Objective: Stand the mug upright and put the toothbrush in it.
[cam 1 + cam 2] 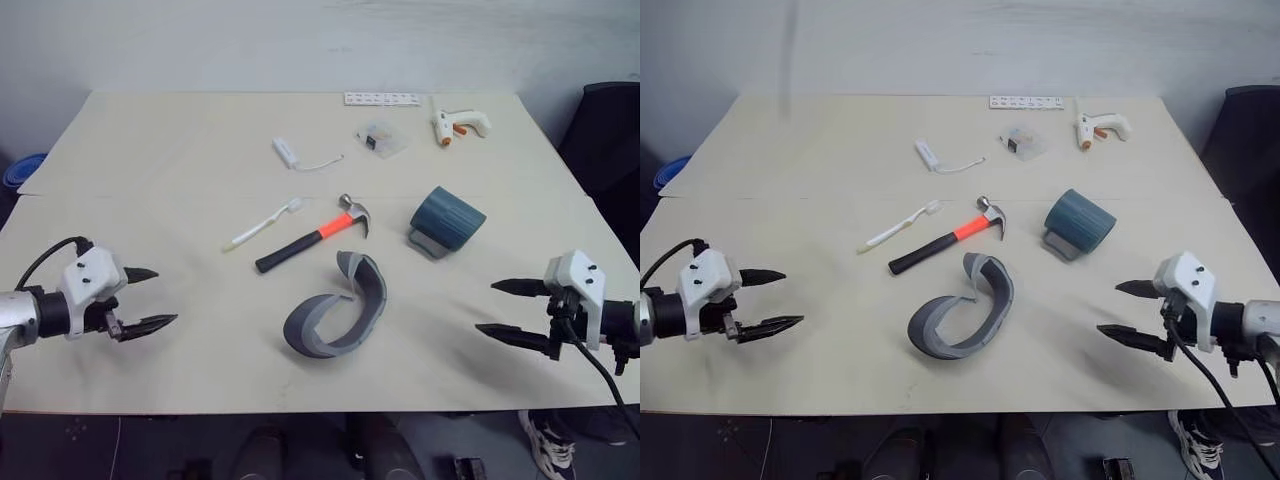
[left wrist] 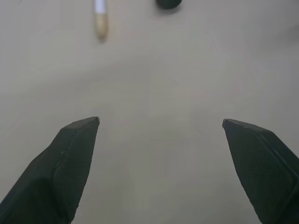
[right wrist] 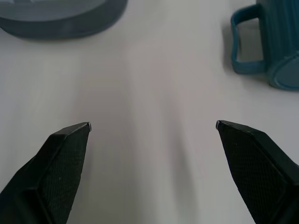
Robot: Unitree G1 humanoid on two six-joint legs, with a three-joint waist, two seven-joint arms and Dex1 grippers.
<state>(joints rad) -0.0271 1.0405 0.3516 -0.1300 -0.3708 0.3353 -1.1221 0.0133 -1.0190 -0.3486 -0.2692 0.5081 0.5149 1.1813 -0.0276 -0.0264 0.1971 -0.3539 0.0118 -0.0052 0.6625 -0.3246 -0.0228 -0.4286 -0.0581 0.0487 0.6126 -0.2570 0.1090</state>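
- Pale wooden surface [image 1: 180, 150] carries everything; both arms hang low over its near edge, one at each side, well apart from the task's things.
- Dark teal-blue ribbed mug [image 1: 447, 219] lies on its side right of centre, handle down against the surface, just right of the red-and-black-handled hammer [image 1: 312, 235] and farther away than the grey curved band [image 1: 340, 312].
- Righting the mug looks like the step in hand, and the right gripper [image 1: 512, 311] is the nearer one for it. A sound approach would be to come in over the band's right side, grasp the ribbed wall or rim rather than the handle, and tip it onto its base.
- Slim white translucent toothbrush [image 1: 265, 222] lies slantwise left of the hammer, bristles at the far end; it suits the left gripper [image 1: 150, 298] afterwards.
- Right gripper points inward toward the centre and slightly down, fingers spread wide, empty.
- Left gripper mirrors it, fingers released and empty.
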